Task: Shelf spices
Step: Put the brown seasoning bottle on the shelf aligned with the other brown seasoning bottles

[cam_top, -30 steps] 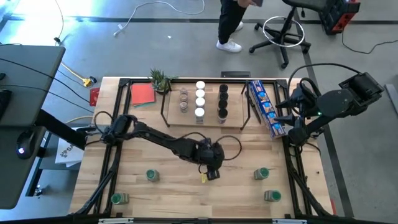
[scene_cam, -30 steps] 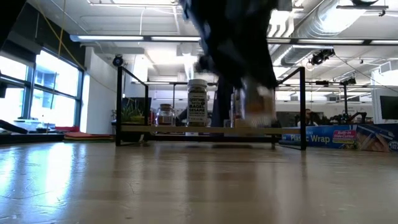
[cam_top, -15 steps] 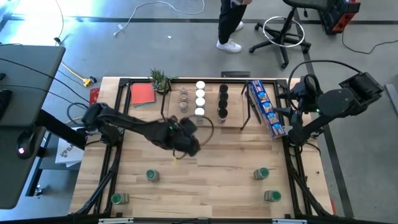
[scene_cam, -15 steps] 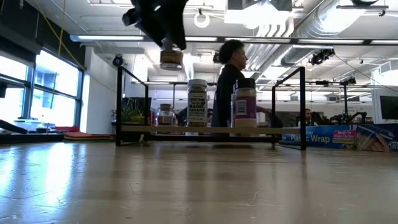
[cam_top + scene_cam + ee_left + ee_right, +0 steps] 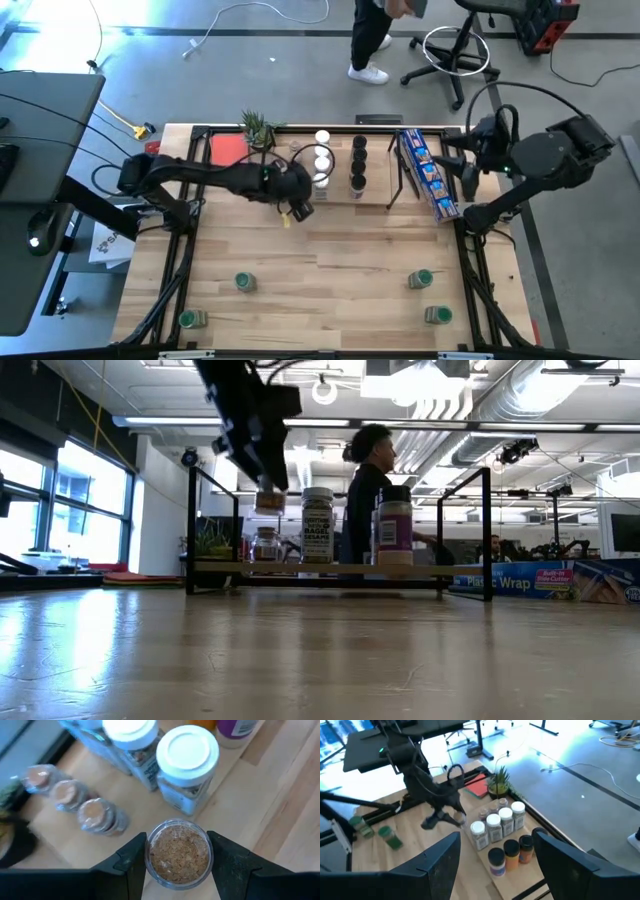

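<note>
My left gripper [image 5: 296, 198] is shut on a small clear jar of brownish spice [image 5: 178, 854], just above the near edge of the shelf [image 5: 375, 196]. In the low view the jar [image 5: 270, 502] hangs in front of the shelf's left half. The shelf is a light-wood rack in a black wire frame. It holds columns of brown-lidded [image 5: 296, 160], white-lidded [image 5: 322, 152] and black-lidded jars [image 5: 358, 160]. Several green-lidded jars [image 5: 245, 283] [image 5: 421, 279] stand on the table's near part. My right gripper [image 5: 497, 862] is open, raised off the table's right edge. My left gripper pinches the jar between its two fingers [image 5: 134, 859], one on each side of the round wall [image 5: 150, 855]. The fingers come from above, pointing down. The jar hangs upright below them [image 5: 270, 502], lifted clear of the table and the shelf.
A long blue printed box [image 5: 426, 172] lies right of the shelf. A small potted plant [image 5: 257, 128] and a red flat thing [image 5: 229, 151] sit at the far left. A person stands beyond the far edge. Bare wood [image 5: 330, 270] lies between the green-lidded jars.
My left gripper has carried the jar from the table's middle toward the far edge and leftward, up to the shelf. It rose high, then came down in the last half second. It stayed shut on the jar.
</note>
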